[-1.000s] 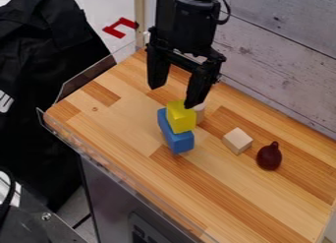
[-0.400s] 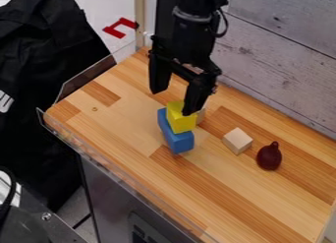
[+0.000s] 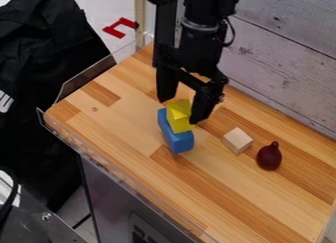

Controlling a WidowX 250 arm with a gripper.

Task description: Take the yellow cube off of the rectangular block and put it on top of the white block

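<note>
Camera view: the claw (image 3: 181, 111) has sunk lower, near the yellow cube (image 3: 178, 118)

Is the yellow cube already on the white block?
No, the yellow cube sits on the blue block.

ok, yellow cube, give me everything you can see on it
The yellow cube is bright and plain, with flat faces and straight edges; painted wood or plastic, can't tell which. It sits level on top of the blue block, leaving some of the block's top bare towards its far end. The gripper is open over it, and one of the fingers overlaps the cube's right edge in the picture; whether they touch, I can't tell.
</note>
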